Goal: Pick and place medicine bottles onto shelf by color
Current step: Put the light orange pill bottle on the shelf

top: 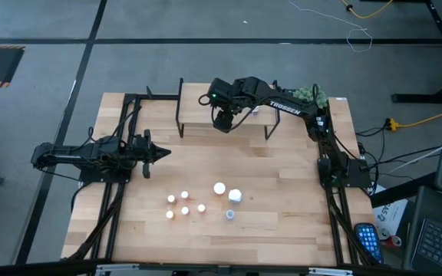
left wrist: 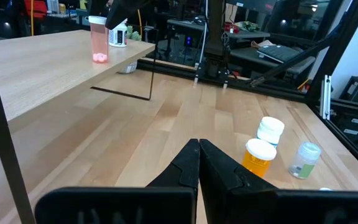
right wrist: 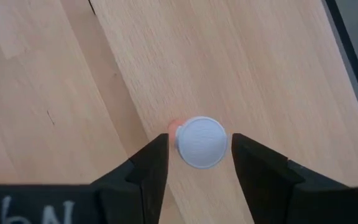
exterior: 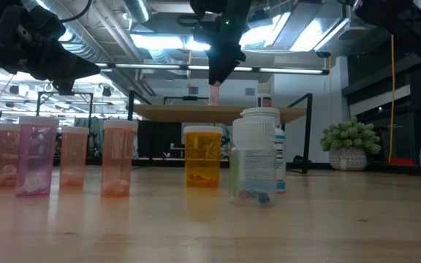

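Observation:
The shelf [top: 206,115] stands at the table's far middle. A pink bottle with a white cap [right wrist: 202,142] stands upright on its top; it also shows in the left wrist view [left wrist: 98,40] and the low view [exterior: 214,95]. My right gripper [top: 222,119] hovers just above it, pointing down, open, with one finger on either side of the cap and small gaps showing. A white bottle [left wrist: 118,34] stands farther right on the shelf. Several white-capped bottles [top: 198,203] stand on the table near the front. My left gripper [top: 159,153] is shut and empty at the left.
A green plant ball [top: 309,96] sits at the far right corner, behind the right arm. In the low view, pink bottles [exterior: 35,157], an orange one [exterior: 203,157] and a clear-and-white one [exterior: 254,157] stand in a row. Bare tabletop lies between the shelf and the bottles.

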`<state>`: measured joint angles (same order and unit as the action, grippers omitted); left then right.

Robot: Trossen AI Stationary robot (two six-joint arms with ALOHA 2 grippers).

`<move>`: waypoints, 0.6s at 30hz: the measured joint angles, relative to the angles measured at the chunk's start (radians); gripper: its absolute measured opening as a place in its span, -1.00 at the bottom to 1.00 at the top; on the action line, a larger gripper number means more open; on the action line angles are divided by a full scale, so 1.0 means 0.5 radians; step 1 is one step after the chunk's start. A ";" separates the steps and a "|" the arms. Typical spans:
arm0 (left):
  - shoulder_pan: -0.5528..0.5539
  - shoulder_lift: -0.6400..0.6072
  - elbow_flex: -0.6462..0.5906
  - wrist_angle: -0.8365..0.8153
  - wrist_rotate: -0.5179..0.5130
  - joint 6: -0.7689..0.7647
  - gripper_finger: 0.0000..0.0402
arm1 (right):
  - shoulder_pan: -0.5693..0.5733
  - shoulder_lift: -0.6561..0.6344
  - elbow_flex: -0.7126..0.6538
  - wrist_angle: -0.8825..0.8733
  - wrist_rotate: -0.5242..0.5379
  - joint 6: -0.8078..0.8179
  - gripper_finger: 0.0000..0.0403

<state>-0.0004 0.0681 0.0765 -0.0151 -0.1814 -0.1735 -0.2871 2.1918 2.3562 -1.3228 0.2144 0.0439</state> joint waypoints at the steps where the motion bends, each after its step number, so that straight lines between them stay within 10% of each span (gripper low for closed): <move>1: 0.000 0.000 0.000 0.000 0.000 0.000 -1.00 | 0.000 0.000 0.000 -0.001 0.001 -0.001 -0.12; 18: 0.000 0.000 0.000 0.000 0.001 0.000 -1.00 | 0.009 -0.082 -0.002 -0.099 0.003 0.010 -0.13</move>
<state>-0.0006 0.0681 0.0765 -0.0150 -0.1810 -0.1738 -0.2827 2.1509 2.3554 -1.3722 0.2159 0.0489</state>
